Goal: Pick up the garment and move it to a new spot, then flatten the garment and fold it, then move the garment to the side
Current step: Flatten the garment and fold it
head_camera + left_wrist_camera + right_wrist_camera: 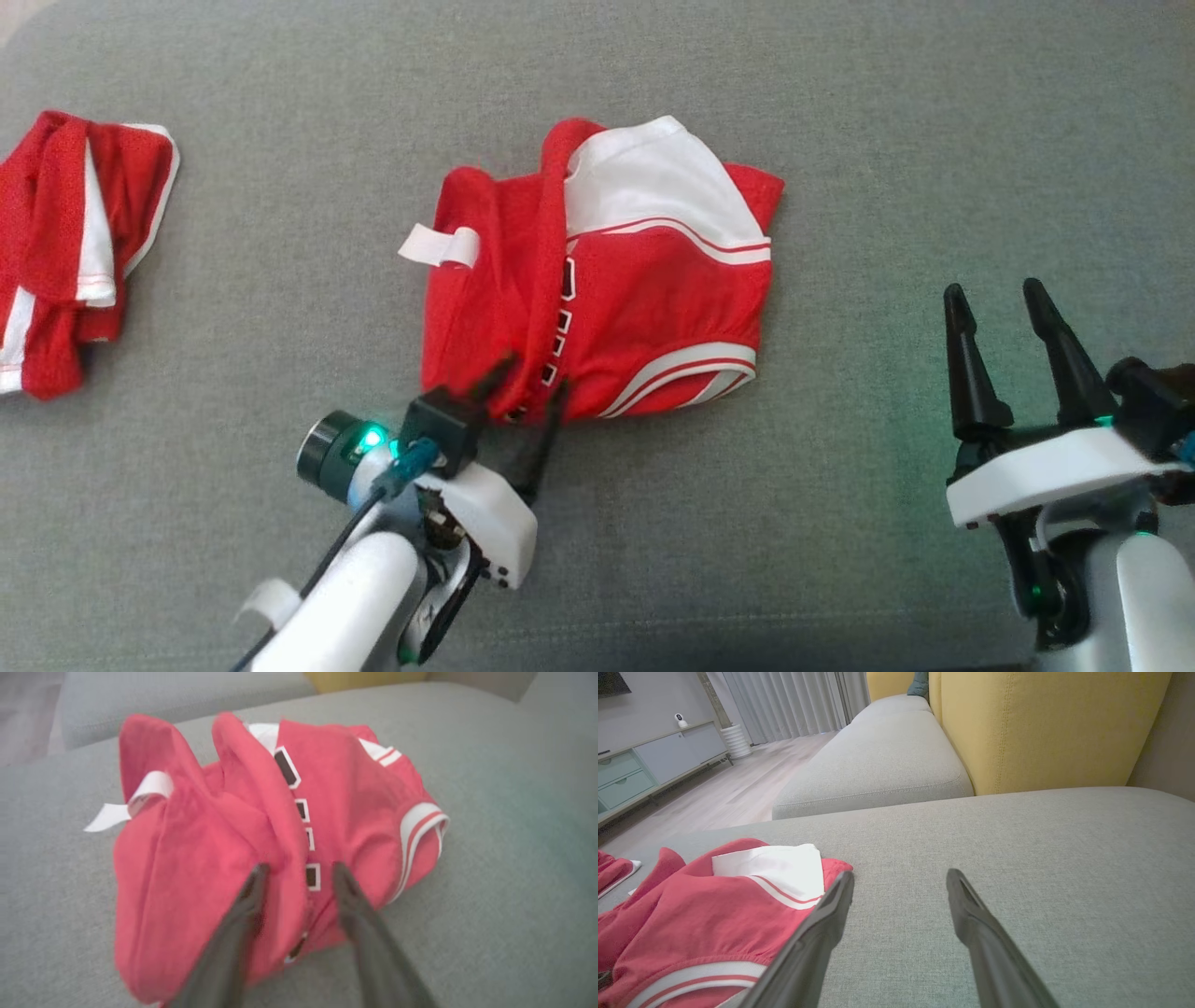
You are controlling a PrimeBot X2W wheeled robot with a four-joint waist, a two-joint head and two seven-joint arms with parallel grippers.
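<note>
Broadly, the grey sofa cushion [840,103] lies bare on every side of the garment [644,299], with the widest free stretch to the robot's right, where the right claw [991,289] hovers with its two dark fingers spread and nothing between them. In the right wrist view the cushion's far edge meets a yellow backrest [1041,728]; a second grey seat runs on beyond it, and pale wood floor [738,788] opens to one side. A second red garment [65,243] sits crumpled at the cushion's left margin, well apart from the first.

The upholstery is a tight, flat weave. The garment is a fine red mesh (sports-jersey stuff) with white panels and white-and-red striped trim.

It rests near the middle of the cushion, roughly folded into a squarish bundle, not flat. A raised ridge of red cloth runs from its far edge to its near edge, with a row of small dark, white-outlined marks beside it. A white panel shows at the far right corner and a white label tab [439,245] sticks out on the left side.

The left claw [534,373] is at the bundle's near edge, its fingers parted and straddling the ridge, tips against the cloth without pinching it.
</note>
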